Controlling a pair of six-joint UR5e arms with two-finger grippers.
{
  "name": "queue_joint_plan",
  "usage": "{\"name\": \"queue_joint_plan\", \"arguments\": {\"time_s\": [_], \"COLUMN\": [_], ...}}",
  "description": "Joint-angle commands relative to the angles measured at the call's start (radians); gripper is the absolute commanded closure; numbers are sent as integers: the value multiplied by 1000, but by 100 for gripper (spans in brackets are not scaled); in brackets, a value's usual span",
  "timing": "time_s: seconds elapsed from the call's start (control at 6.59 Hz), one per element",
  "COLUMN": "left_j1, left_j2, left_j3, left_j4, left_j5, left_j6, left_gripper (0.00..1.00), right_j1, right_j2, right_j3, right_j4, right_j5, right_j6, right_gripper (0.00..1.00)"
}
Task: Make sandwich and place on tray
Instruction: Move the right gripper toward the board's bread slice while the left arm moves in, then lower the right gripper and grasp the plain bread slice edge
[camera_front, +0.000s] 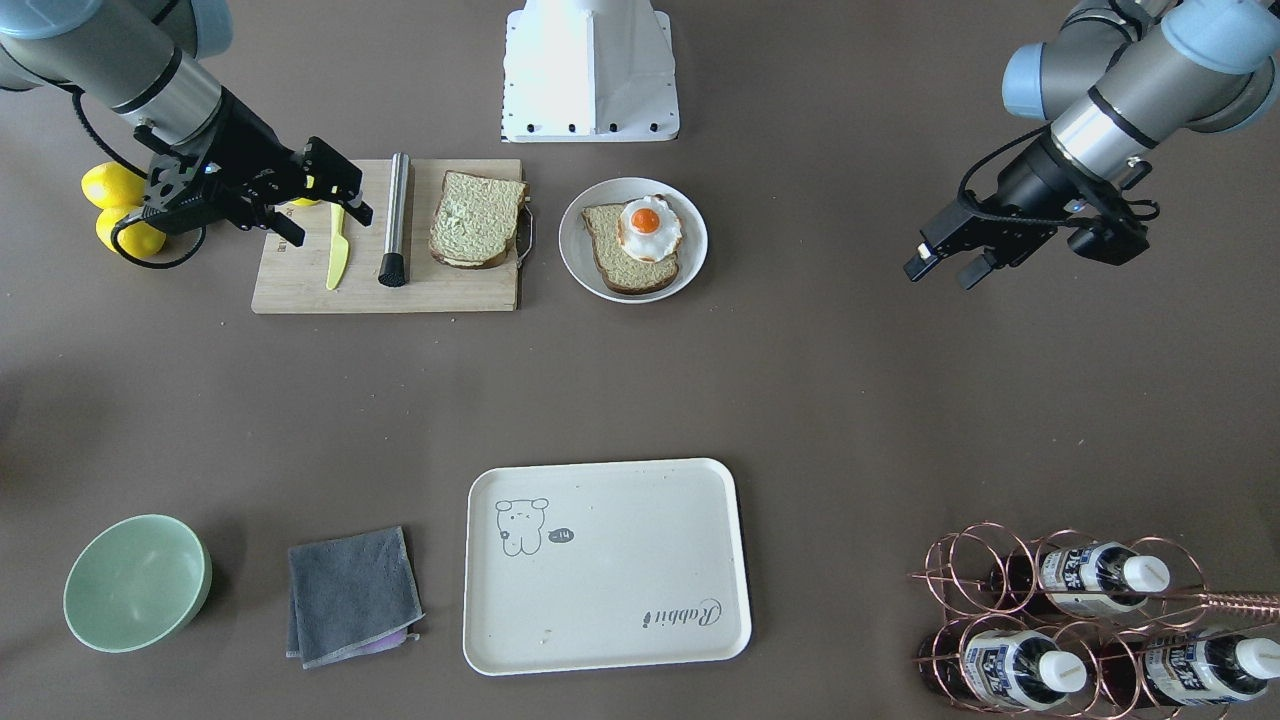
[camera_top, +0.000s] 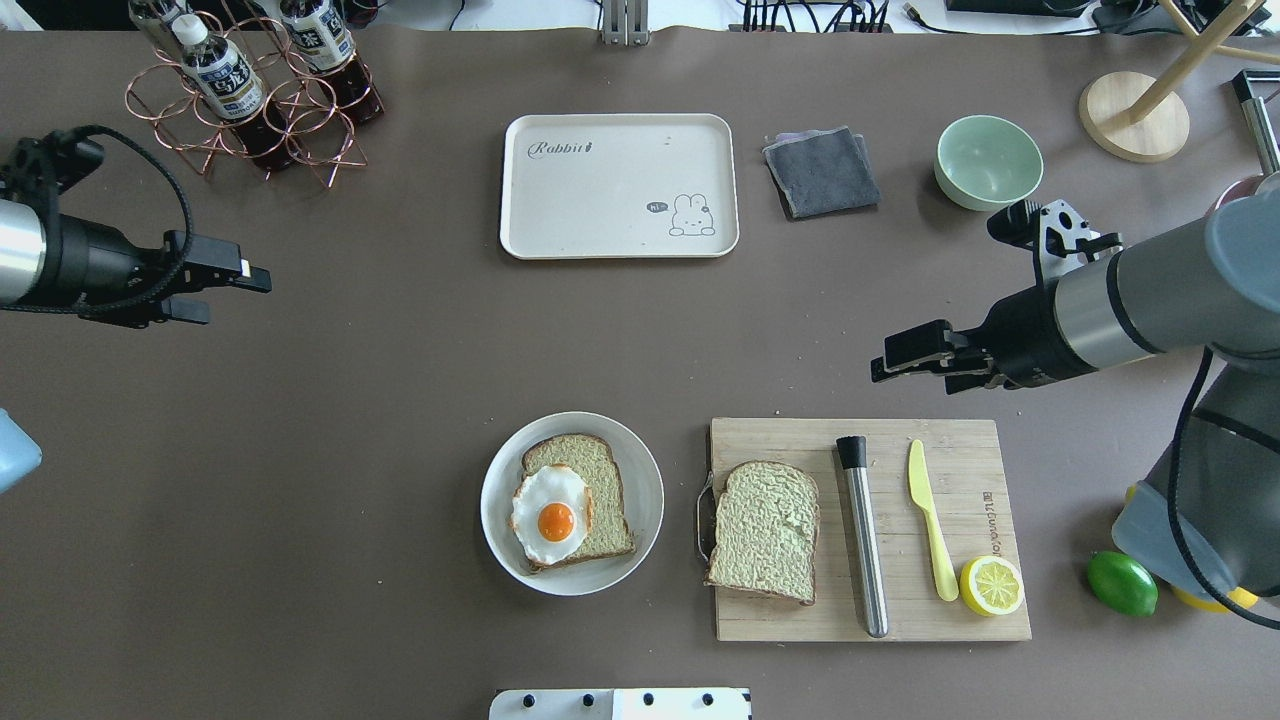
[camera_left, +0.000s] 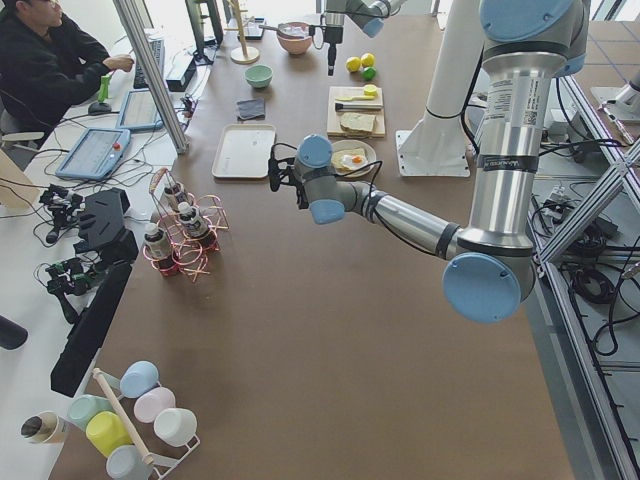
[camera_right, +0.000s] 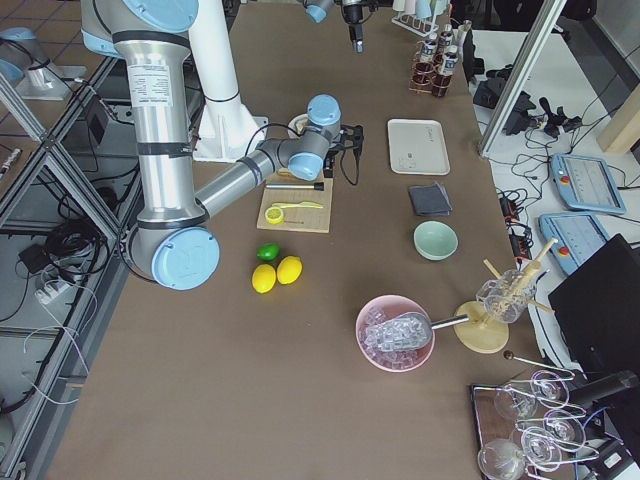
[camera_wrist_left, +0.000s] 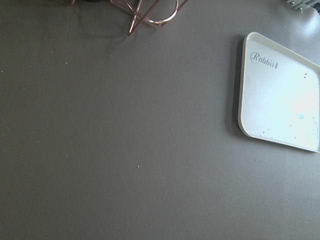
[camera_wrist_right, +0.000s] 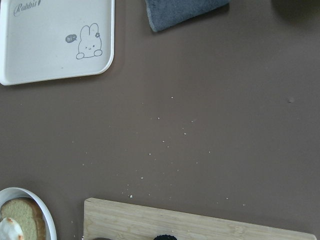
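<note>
Overhead exterior view: the sandwich is not yet put together. One bread slice lies on the round plate with the fried egg on top. The second slice lies flat on the wooden cutting board, beside a metal muddler and a yellow knife. The tray sits across the table, well apart from both slices. The right gripper hangs near the board's tray-facing edge, jaws parted and gripping nothing, with the second slice lower and off to one side. The left gripper hovers over bare table, jaws likewise apart around nothing, well away from the plate.
</note>
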Motion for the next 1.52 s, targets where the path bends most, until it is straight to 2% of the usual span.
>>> {"name": "queue_joint_plan", "arguments": {"time_s": [0.0, 0.15, 0.46, 0.61, 0.76, 0.91, 1.37], "left_j1": [57, 57, 57, 57, 57, 57, 57], "left_j2": [-7, -7, -4, -3, -4, -4, -7], "left_j3": [-3, -3, -3, -2, -2, -2, 1], "left_j4": [2, 2, 2, 2, 2, 2, 2], "left_j5": [64, 64, 64, 66, 66, 66, 66], "left_j6": [-25, -27, -25, -25, -25, -25, -25], "left_gripper": [2, 2, 2, 2, 2, 2, 2], "right_j1": [-157, -217, -284, -327, -352, -375, -400], "right_j2": [5, 5, 4, 8, 10, 8, 8], "right_j3": [15, 15, 10, 9, 0, -5, -40], "right_j4": [-4, -6, -32, -56, -58, -58, -58], "right_j5": [-138, -206, -268, -327, -348, -364, -389], "right_j6": [83, 83, 83, 84, 84, 84, 84], "right_gripper": [0, 0, 2, 14, 31, 42, 42]}}
